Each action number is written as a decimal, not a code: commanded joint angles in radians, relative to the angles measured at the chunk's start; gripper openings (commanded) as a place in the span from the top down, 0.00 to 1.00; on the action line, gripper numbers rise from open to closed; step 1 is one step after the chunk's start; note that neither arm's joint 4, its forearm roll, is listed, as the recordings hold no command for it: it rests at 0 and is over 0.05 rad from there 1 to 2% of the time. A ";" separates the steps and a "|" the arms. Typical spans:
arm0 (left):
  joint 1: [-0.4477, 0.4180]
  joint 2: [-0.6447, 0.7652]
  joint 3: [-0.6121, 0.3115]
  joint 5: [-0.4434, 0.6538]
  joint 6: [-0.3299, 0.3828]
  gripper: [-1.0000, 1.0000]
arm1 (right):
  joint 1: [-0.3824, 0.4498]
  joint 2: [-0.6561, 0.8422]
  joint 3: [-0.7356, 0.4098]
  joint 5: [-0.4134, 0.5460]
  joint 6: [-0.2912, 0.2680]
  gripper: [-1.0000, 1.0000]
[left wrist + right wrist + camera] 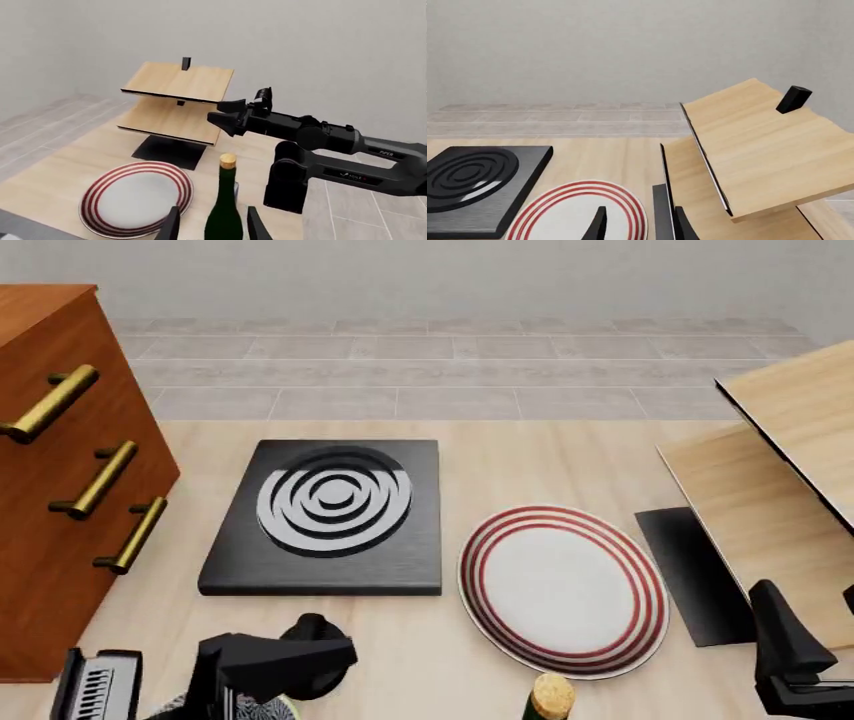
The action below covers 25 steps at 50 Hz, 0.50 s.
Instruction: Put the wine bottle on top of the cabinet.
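The wine bottle (pixel 223 215) is dark glass with a tan cork top (pixel 227 160). It stands upright on the table ahead of the spread fingers of my left gripper (pixel 213 220); a gap shows on each side, so the gripper is open. In the front view only the cork (pixel 551 695) shows, at the bottom edge near the plate. The reddish-brown cabinet (pixel 54 470) with brass handles stands at the far left. My right gripper (pixel 639 222) is open and empty, hovering by the light-wood shelf; it also shows beyond the bottle as the right gripper (pixel 223 114).
A red-ringed white plate (pixel 561 590) lies mid-table, beside the bottle. A black slab with grey rings (pixel 327 515) sits between plate and cabinet. A two-tier light-wood shelf (pixel 787 440) on a black base (pixel 687 570) fills the right side.
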<state>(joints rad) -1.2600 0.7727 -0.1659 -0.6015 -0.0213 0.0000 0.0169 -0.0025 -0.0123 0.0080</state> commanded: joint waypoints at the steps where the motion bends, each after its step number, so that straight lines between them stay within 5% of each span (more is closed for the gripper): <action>1: -0.018 0.134 0.025 -0.136 0.013 0.00 | 0.000 0.000 0.000 0.000 0.000 0.00; 25: -0.043 0.362 0.034 -0.341 0.015 0.00 | 0.000 0.000 0.000 0.000 0.000 0.00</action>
<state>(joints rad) -1.2910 1.0400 -0.1333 -0.8595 -0.0060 0.0000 0.0168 -0.0025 -0.0123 0.0081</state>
